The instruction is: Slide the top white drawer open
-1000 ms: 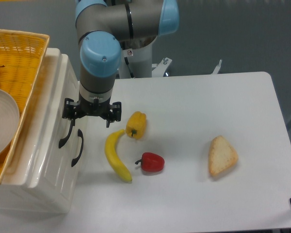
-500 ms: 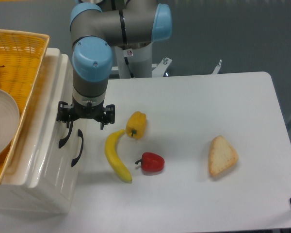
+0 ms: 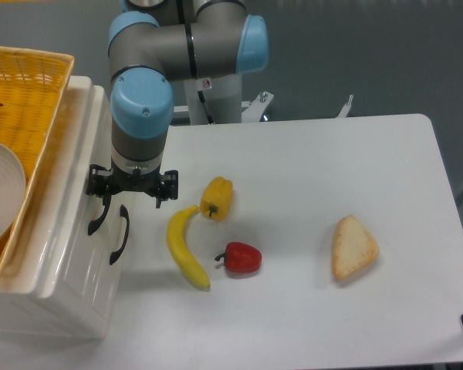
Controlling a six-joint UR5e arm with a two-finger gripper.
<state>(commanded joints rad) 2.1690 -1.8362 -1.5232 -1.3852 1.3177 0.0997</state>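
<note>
1. From the fixed camera, my end effector (image 3: 132, 185) hangs pointing down at the left of the surface (image 3: 309, 193), right against the front of the white drawer unit.
2. Its black fingers (image 3: 98, 183) are spread fairly wide, one at the left by the drawer front and one at the right over the surface. I cannot tell whether the left one touches the handle; nothing is held between them.
3. The top white drawer (image 3: 68, 193) sits at the left edge of the scene, its curved black bar handle (image 3: 97, 220) just below my left finger. A second black handle (image 3: 120, 235) lies just right of it.
4. A yellow wicker basket (image 3: 31, 85) rests on the unit, with a pale plate (image 3: 0, 196) in it.
5. To the right on the surface lie a banana (image 3: 184, 248), a yellow pepper (image 3: 217, 197), a red pepper (image 3: 241, 257), and, well apart, a wedge of bread (image 3: 353, 247).
</note>
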